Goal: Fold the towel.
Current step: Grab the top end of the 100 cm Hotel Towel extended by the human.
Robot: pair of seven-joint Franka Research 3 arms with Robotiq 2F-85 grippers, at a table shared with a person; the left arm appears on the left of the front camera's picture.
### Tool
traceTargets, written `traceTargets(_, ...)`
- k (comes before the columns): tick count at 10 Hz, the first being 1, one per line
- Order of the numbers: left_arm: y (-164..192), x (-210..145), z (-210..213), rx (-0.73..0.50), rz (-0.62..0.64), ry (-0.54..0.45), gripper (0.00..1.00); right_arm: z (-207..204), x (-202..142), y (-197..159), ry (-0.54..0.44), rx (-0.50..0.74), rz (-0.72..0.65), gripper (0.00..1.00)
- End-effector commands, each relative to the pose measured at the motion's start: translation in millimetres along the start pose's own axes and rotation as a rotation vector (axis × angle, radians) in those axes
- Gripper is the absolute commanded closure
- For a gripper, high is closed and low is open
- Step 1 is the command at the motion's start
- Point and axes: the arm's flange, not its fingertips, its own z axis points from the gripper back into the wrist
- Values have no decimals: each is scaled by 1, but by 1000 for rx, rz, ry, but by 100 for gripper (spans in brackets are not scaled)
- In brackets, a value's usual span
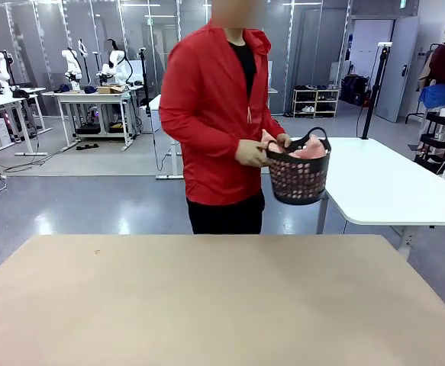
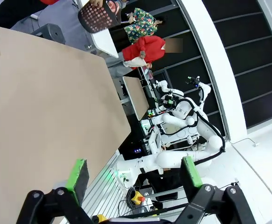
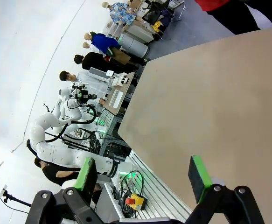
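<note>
Table (image 1: pixel 207 305) spreading wide in front of both arms. Person (image 1: pixel 214 114) standing beyond far edge, hand (image 1: pixel 250 152) holding dark basket (image 1: pixel 298 183). Towel (image 1: pixel 311 149) sitting bunched inside basket, off table, well apart from both pincers. Left pincer (image 2: pixel 134 161) and right pincer (image 3: pixel 143 161) hanging wide open over near side, gripping nothing.

Risks, judging from here:
- arms reaching in while person is laying cloth down, risking contact
- towel landing crumpled or too far across, hiding corners
- pincer pinching several layers
- cloth draping over edge, sliding off
</note>
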Motion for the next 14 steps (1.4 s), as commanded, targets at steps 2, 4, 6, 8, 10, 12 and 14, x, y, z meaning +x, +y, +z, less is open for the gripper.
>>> traceTargets(2,-1,-1,1,-15,-10,6,0,0,2,-1,-9,12,12,0)
traceTargets(4,-1,-1,1,-15,-10,6,0,0,2,-1,-9,12,12,0)
traceTargets(6,-1,-1,1,-15,-10,6,0,0,2,-1,-9,12,12,0)
traceTargets(8,-1,-1,1,-15,-10,6,0,0,2,-1,-9,12,12,0)
traceTargets(10,-1,-1,1,-15,-10,6,0,0,2,-1,-9,12,12,0)
traceTargets(12,-1,-1,1,-15,-10,6,0,0,2,-1,-9,12,12,0)
traceTargets(14,-1,-1,1,-15,-10,6,0,0,2,-1,-9,12,12,0)
